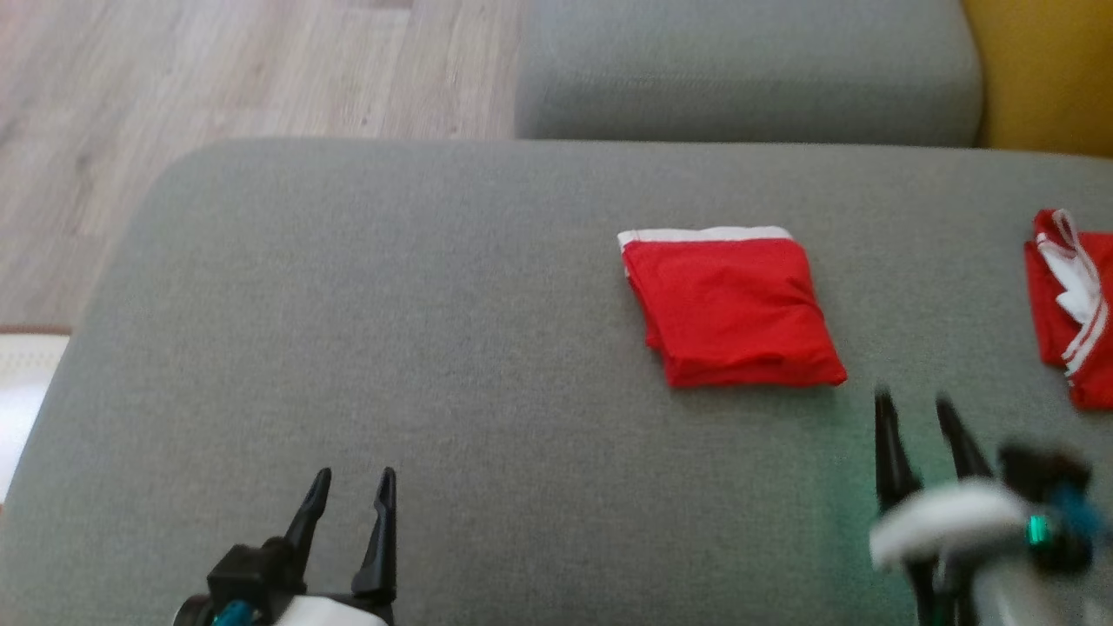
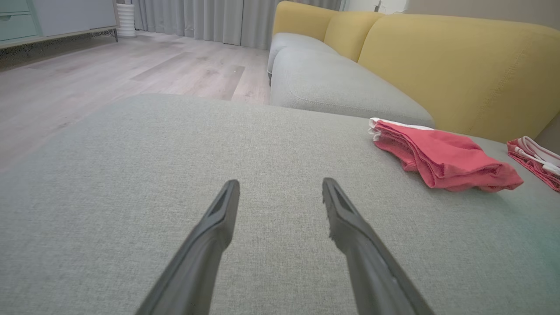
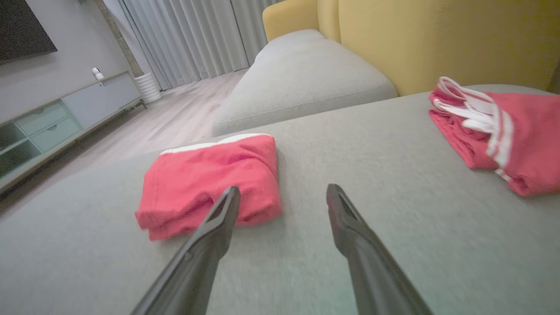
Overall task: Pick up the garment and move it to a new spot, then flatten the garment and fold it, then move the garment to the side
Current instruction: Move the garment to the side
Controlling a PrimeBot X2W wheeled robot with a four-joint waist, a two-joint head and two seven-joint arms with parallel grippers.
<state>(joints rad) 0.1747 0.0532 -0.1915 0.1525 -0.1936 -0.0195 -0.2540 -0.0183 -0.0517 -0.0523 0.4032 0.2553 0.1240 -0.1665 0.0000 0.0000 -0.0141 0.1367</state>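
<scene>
A red garment (image 1: 735, 309) with a white band along its far edge lies folded into a neat rectangle on the grey cushion (image 1: 391, 348), right of centre. It also shows in the left wrist view as the folded garment (image 2: 442, 157) and in the right wrist view (image 3: 210, 183). My right gripper (image 1: 915, 414) hovers open just short of its near right corner, nothing between the fingers (image 3: 218, 218). My left gripper (image 1: 355, 487) stands open and empty over bare cushion at the lower left, far from the cloth (image 2: 280, 192).
A second red and white garment (image 1: 1074, 304) lies bunched at the cushion's right edge. Another grey seat cushion (image 1: 748, 69) sits beyond, with yellow backrests (image 2: 459, 74) to the right. Wooden floor (image 1: 174, 96) lies past the cushion's left and far edges.
</scene>
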